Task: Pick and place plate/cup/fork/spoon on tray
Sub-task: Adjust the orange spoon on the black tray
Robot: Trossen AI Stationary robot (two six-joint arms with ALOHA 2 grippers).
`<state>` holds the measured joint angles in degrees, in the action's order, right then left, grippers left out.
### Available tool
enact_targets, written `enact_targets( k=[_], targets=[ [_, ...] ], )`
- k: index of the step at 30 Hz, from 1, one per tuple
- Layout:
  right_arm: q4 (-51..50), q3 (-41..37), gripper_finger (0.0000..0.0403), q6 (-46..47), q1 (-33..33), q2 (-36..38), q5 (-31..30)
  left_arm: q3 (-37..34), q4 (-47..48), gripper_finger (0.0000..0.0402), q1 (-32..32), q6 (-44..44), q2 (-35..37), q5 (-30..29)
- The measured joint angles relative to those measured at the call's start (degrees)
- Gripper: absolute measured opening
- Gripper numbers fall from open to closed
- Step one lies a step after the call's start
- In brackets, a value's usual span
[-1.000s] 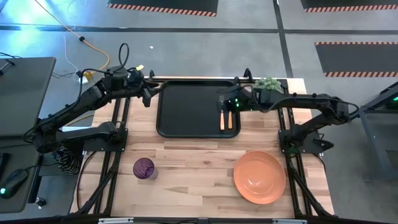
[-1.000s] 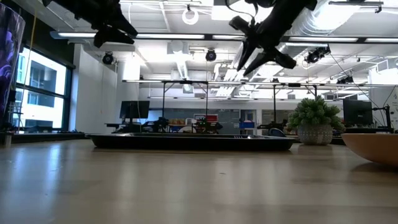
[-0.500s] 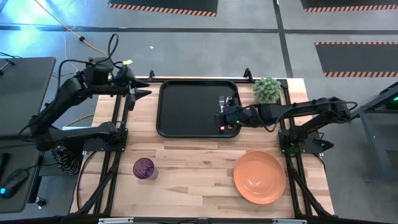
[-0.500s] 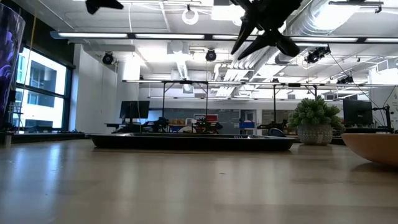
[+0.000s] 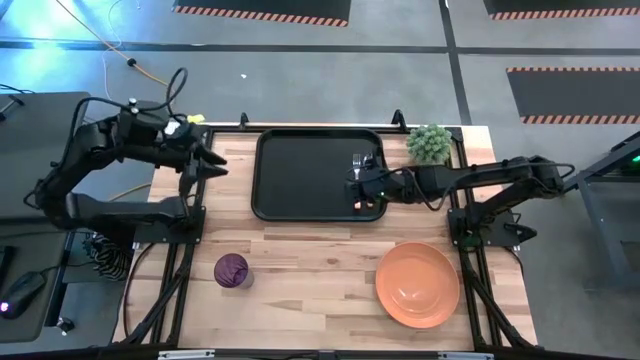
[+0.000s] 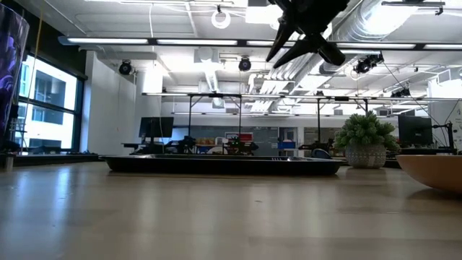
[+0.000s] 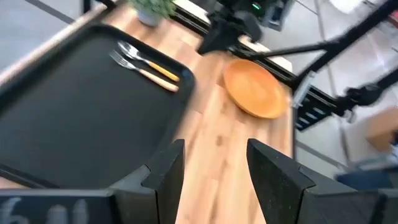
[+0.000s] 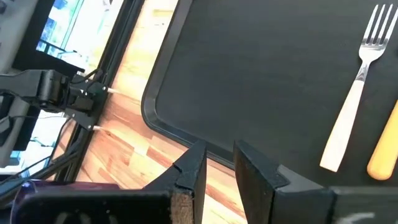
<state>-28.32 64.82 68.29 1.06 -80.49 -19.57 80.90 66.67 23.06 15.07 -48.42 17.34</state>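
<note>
- The tray (image 5: pixel 305 175) sits at the far middle of the desk (image 5: pixel 320 275), pretty much bare except along its right side.
- The fork (image 8: pixel 356 81) and spoon (image 7: pixel 146 60) are both already lying on the tray, side by side near the right edge. From the right wrist view you get the fork's tines and handle, with just a bit of a second orange handle next to it.
- The plate (image 5: pixel 417 284) is on the wood at the near right, well apart from the tray.
- The cup (image 5: pixel 232 269) stands upright at the near left, also off the tray.
- The right tool (image 5: pixel 354 180) hovers above the tray's right side, over the cutlery, with its fingers a little apart and nothing between them.
- The left tool (image 5: pixel 212 160) is out by the desk's left edge, beside the tray, fingers spread and holding nothing.
- There's a small potted plant (image 5: pixel 429 143) at the far right corner.
</note>
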Motion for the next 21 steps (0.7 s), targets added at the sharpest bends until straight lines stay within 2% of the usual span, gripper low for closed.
enact_targets(
  k=[6, 14, 21],
  targets=[
    [0.0, 0.0, 0.0071, -5.1, -3.1, 0.0, 5.5, -1.0, 0.3, 0.0163, -8.2, 3.0, -2.1, -0.7],
    [-0.1, 0.0, 0.0071, -11.9, -8.2, 0.0, 11.5, -6.3, 5.6, 0.0163, -21.0, 1.5, -5.2, -5.7],
    [-0.1, 0.0, 0.0071, -17.2, -11.3, 0.0, 14.3, -9.6, 5.4, 0.0163, -31.0, 8.3, -5.1, -12.6]
  ],
)
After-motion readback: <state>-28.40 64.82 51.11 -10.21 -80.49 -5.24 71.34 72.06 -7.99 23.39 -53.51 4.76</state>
